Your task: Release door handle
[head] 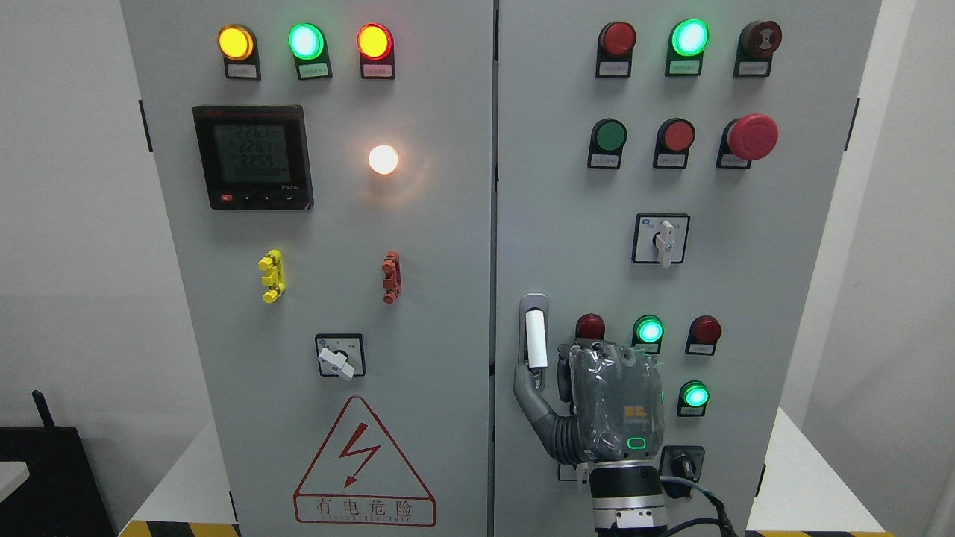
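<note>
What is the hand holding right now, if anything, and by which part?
Apparently nothing. The right hand is beside the door handle, only its thumb reaching to the handle's lower end. The other fingers are hidden behind the hand, so a grip cannot be confirmed.

Lit indicator lamps (306, 41), digital meter (252, 156), red emergency button (753, 136), warning triangle (363, 466)

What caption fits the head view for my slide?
Right hand at the right cabinet door, thumb by the white door handle, fingers hidden; indicator lamps lit above.
</note>
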